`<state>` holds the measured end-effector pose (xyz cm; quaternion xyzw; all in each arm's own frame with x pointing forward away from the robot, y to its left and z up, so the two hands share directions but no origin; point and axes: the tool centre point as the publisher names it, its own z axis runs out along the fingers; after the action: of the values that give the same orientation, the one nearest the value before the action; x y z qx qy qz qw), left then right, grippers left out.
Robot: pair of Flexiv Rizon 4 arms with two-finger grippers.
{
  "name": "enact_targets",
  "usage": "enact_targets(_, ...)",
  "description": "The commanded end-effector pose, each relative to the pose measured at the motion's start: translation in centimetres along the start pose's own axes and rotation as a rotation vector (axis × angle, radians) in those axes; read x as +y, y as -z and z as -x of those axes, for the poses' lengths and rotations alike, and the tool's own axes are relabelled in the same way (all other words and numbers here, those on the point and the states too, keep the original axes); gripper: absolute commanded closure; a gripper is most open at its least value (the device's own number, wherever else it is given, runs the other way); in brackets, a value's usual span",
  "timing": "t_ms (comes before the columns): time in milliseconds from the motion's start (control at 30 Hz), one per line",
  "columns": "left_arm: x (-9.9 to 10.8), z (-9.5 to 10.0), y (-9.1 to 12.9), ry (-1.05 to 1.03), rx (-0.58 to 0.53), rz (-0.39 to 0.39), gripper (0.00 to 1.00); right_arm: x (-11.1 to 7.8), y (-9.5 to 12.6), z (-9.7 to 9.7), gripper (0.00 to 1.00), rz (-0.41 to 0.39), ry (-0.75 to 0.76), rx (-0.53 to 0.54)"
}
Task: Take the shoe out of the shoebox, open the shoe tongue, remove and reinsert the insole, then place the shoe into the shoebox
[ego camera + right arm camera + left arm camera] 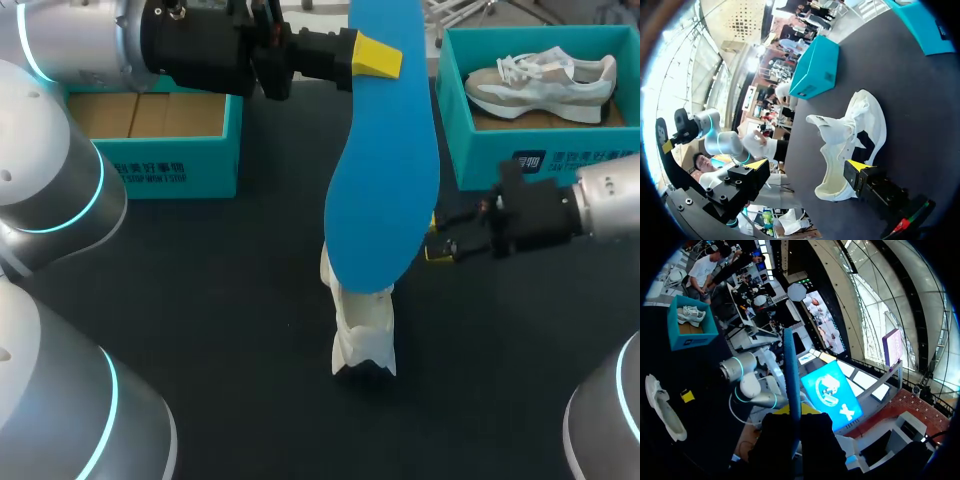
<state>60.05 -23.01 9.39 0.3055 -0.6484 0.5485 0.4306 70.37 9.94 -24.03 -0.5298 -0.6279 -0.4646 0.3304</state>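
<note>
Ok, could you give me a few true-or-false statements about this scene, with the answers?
1. The left pincer holds a blue insole. True.
2. The insole sits inside the shoe. False: it is held in the air above it.
3. The right pincer is clamped on the shoe. False: it is open at the shoe's end.
4. The right box holds a second shoe. True.
</note>
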Motion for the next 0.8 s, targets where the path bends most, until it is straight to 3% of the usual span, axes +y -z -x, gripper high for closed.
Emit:
enact_targets(33,0.1,0.1,0.0,0.0,0.001,-0.002,1.0,0.2,0.5,-0.5,0.0,0.024,-0.032,0.021)
enact_targets(367,0.1,0.1,0.0,0.0,0.001,-0.002,1.0,0.2,0.5,-0.5,0.0,0.024,-0.032,0.021)
enact_targets(433,0.1,0.1,0.0,0.0,0.001,-0.002,1.0,-0.4,0.2,0.2,0.0,0.074,-0.076,0.085)
enact_targets(667,0.1,0.1,0.0,0.0,0.001,-0.002,1.0,0.1,0.5,-2.5,0.0,0.064,-0.049,0.155)
enact_targets(800,0.1,0.1,0.0,0.0,0.001,-0.002,1.0,1.4,1.4,-5.0,0.0,0.057,-0.05,0.165)
